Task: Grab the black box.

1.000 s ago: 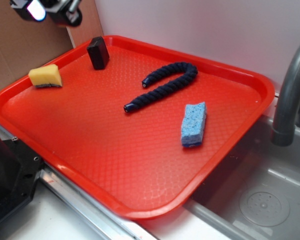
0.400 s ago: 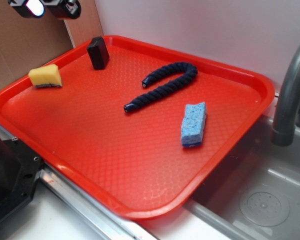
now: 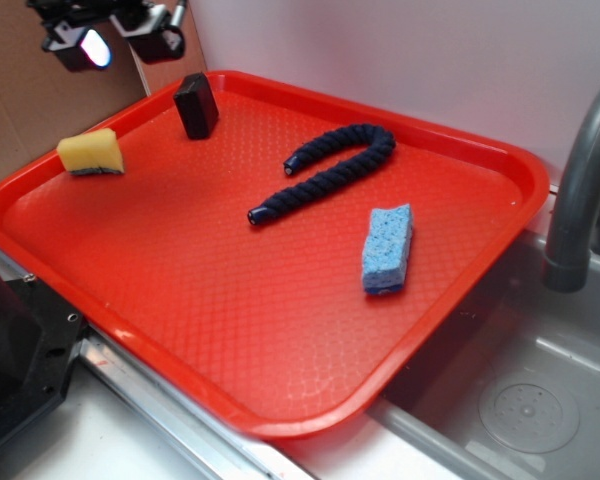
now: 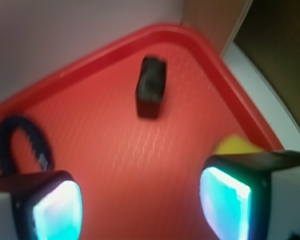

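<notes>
Nearest, a blue sponge [image 3: 388,249] and a navy rope [image 3: 330,170] are seen on the red tray [image 3: 280,380], then a yellow sponge [image 3: 90,153] at its left edge. The black box [image 3: 196,105] is found upright near the far left corner. Above the tray the pincer [image 3: 120,40] is held high, wide open and empty. The approach step seems in hand; a descent over the box is needed next. No writing can be read.
</notes>
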`<state>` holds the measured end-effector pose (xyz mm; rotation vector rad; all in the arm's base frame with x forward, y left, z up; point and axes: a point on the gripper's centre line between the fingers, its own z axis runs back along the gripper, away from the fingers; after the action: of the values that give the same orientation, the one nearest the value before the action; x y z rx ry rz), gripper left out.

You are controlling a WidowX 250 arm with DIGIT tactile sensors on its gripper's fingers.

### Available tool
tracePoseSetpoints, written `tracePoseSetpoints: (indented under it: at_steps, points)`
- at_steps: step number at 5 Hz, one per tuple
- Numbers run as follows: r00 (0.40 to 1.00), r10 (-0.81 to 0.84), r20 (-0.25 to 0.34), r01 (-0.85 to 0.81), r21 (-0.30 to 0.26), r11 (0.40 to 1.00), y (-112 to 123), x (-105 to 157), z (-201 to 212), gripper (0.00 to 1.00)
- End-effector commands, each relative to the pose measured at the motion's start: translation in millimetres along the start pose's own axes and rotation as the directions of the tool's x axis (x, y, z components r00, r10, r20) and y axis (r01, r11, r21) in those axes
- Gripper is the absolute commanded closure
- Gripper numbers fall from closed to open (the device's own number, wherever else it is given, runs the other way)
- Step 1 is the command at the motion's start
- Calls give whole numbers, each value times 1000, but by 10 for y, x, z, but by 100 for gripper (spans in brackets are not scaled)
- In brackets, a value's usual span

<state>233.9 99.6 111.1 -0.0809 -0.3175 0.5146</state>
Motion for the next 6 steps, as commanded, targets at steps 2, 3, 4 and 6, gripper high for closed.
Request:
tracePoseSetpoints:
  at_steps: [2, 3, 4, 6]
  points:
    - [999, -20, -37, 20, 23, 1000, 102, 614, -675, 0]
    - [998, -30, -56, 32, 23, 999, 77, 634, -878, 0]
    - [998, -14, -66, 16, 30, 999, 39, 592, -912, 87]
    - [985, -106, -139, 113, 39, 993, -182, 433, -567, 100]
